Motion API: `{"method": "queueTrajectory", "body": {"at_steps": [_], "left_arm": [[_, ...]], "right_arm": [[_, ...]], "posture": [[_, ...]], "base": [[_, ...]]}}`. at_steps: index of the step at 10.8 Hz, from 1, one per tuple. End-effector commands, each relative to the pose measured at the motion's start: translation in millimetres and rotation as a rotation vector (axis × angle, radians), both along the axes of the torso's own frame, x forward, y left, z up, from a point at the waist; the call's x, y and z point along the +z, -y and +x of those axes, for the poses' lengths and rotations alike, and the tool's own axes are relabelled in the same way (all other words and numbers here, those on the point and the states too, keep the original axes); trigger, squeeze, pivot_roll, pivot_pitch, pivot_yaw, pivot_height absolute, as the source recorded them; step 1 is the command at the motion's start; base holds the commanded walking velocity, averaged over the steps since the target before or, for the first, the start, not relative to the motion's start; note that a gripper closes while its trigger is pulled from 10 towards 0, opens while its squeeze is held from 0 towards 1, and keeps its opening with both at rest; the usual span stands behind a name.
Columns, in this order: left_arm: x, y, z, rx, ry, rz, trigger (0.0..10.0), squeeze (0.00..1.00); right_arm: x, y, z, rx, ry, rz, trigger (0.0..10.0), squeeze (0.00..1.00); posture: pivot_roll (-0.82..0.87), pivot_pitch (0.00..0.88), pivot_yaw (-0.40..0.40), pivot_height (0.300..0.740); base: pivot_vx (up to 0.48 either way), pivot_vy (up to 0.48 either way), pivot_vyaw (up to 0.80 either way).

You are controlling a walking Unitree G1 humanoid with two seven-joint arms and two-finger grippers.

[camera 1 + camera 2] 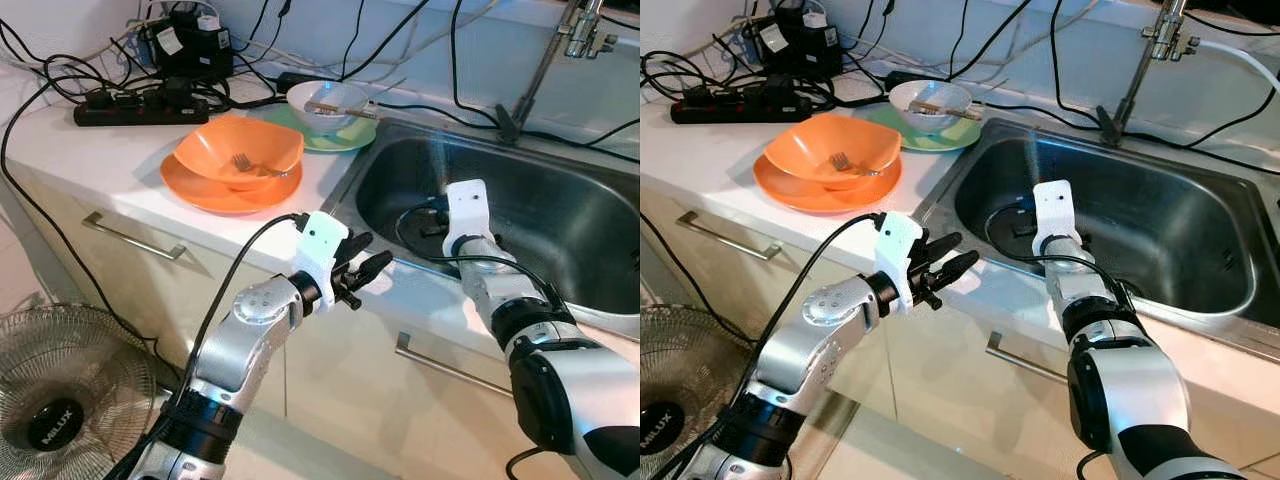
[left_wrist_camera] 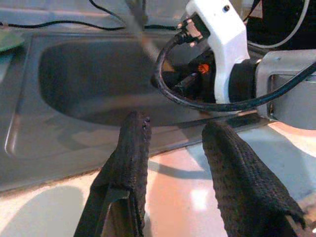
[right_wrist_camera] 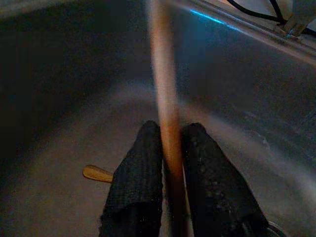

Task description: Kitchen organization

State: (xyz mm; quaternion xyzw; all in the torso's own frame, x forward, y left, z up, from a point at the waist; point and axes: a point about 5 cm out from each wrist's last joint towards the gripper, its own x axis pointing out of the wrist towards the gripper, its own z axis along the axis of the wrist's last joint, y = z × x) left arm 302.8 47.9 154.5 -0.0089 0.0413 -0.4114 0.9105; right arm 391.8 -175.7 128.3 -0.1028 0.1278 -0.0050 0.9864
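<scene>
Right wrist view shows a long wooden stick (image 3: pixel 165 98) clenched between the right gripper's (image 3: pixel 170 163) two black fingers, its shaft running up and away from the jaws, blurred toward the far end. That gripper is reached down inside the steel sink (image 1: pixel 560 215), close to the basin's front wall. A second wooden piece (image 3: pixel 97 173) lies on the sink floor, just beside the fingers. At the sink's front rim, the left gripper (image 1: pixel 362 275) hovers over the white counter edge with its fingers spread and nothing between them. Beyond the sink's left rim sit an orange bowl (image 1: pixel 238 150) on an orange plate (image 1: pixel 205 195), a fork (image 1: pixel 245 162) in the bowl, and a white bowl (image 1: pixel 326 105) on a green plate (image 1: pixel 345 137). A faucet (image 1: pixel 550 55) rises behind the sink.
</scene>
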Motion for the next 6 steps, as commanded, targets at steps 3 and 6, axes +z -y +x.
{"method": "queueTrajectory", "body": {"at_steps": [3, 6], "left_arm": [[0.0, 0.5, -4.9, -0.010, -0.007, 0.006, 10.0, 0.00], [5.5, -0.6, -3.8, 0.012, 0.042, 0.008, 10.0, 0.00]], "right_arm": [[-25.8, -7.4, -10.8, 0.035, -0.108, -0.013, 10.0, 0.00], [-17.3, -10.8, -7.2, 0.048, -0.043, -0.014, 10.0, 0.00]], "posture": [[0.27, 0.000, -0.053, 0.725], [0.26, 0.000, -0.049, 0.725]], "base": [[0.000, 0.000, 0.00], [0.000, 0.000, 0.00]]}}
